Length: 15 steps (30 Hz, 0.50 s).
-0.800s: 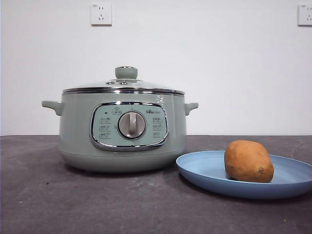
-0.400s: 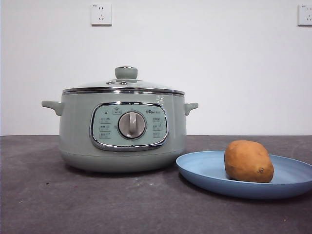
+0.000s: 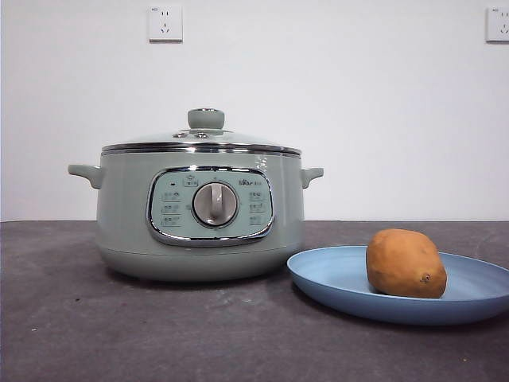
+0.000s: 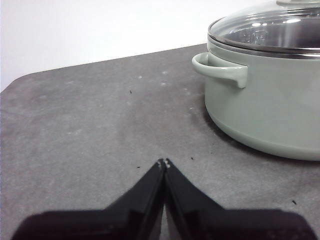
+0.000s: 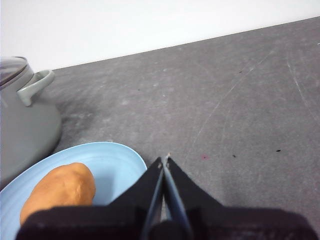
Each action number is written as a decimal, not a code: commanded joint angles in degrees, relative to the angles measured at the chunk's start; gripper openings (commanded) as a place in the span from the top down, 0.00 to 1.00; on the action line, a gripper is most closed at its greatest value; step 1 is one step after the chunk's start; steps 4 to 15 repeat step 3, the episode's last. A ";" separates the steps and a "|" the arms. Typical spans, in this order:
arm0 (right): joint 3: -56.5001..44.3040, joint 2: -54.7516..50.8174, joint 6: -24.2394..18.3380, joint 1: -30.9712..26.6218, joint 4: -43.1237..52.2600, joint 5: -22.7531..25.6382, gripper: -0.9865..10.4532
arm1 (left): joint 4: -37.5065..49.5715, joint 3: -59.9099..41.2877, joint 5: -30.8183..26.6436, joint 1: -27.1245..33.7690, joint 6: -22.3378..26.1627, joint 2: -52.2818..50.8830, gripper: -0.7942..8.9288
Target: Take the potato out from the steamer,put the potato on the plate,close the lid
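The sage-green steamer (image 3: 199,215) stands left of centre on the dark table, and its glass lid (image 3: 203,139) with the green knob sits on it. To its right lies the light-blue plate (image 3: 334,278) with the orange-brown potato (image 3: 404,263) resting on it. In the left wrist view my left gripper (image 4: 163,163) is shut and empty above bare table, apart from the steamer (image 4: 265,100) and its lid (image 4: 270,27). My right gripper (image 5: 164,160) is shut and empty, just off the rim of the plate (image 5: 110,160); the potato (image 5: 60,192) lies on that plate.
A white wall with two power sockets (image 3: 165,22) rises behind the table. Dark grey tabletop (image 3: 119,326) stretches in front of the steamer. Neither arm shows in the front view.
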 commanded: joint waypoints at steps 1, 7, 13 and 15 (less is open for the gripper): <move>-0.63 -0.17 0.50 0.04 -0.13 0.15 0.91 | 0.24 -0.90 0.31 0.17 -0.22 -0.11 0.92; -0.63 -0.17 0.50 0.04 -0.13 0.15 0.91 | 0.24 -0.90 0.31 0.17 -0.22 -0.11 0.92; -0.63 -0.17 0.50 0.04 -0.13 0.15 0.91 | 0.24 -0.90 0.31 0.17 -0.22 -0.11 0.92; -0.63 -0.17 0.50 0.04 -0.13 0.15 0.91 | 0.24 -0.90 0.31 0.17 -0.22 -0.11 0.92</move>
